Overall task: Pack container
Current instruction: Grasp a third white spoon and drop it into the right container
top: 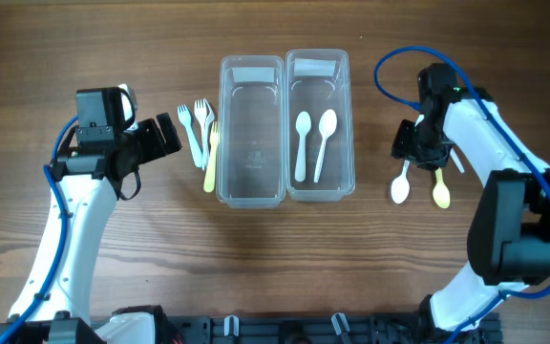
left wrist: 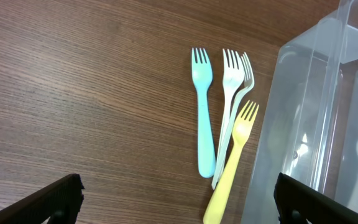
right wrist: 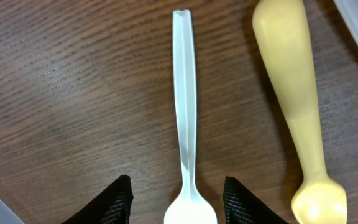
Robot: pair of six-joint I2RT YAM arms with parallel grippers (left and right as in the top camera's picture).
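Two clear containers stand side by side mid-table: the left one (top: 251, 186) is empty, the right one (top: 347, 143) holds two white spoons (top: 303, 134). Several forks lie left of them: a blue fork (left wrist: 202, 118), white forks (left wrist: 232, 93) and a yellow fork (left wrist: 232, 168). My left gripper (top: 165, 136) is open, just left of the forks. A white spoon (right wrist: 185, 124) and a yellow spoon (right wrist: 294, 99) lie right of the containers. My right gripper (right wrist: 176, 199) is closing, its fingers either side of the white spoon's neck.
The table is brown wood. Blue cables loop above the right arm (top: 399, 76). The left container's wall (left wrist: 303, 124) fills the right side of the left wrist view.
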